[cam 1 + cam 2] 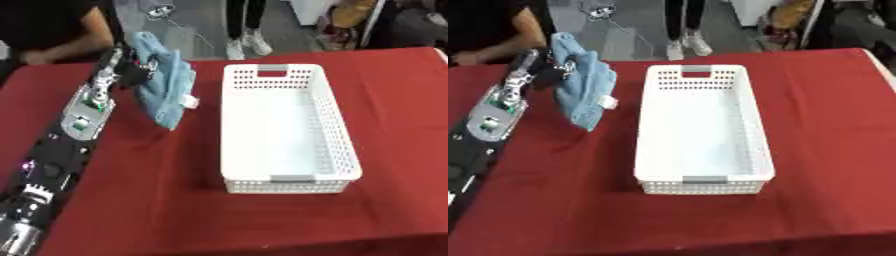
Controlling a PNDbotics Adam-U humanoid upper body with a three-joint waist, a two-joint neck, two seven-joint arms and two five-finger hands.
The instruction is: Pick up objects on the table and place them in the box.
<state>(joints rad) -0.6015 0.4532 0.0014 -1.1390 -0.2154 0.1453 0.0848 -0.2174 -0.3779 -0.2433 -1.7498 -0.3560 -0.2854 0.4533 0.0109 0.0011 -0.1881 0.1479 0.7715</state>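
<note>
A light blue cloth [166, 85] with a small white tag hangs in the air above the red table, left of the white perforated box [284, 125]. My left hand [131, 67] is shut on the cloth's upper part, at the end of the black and silver arm that comes in from the lower left. The cloth's lower end dangles close to the tablecloth. The box lies lengthwise in the middle of the table, and nothing shows inside it. My right hand is in no view.
The red tablecloth [157, 200] covers the whole table. A person in a black top leans an arm on the far left edge [52, 47]. Another person's legs and a chair show beyond the far edge.
</note>
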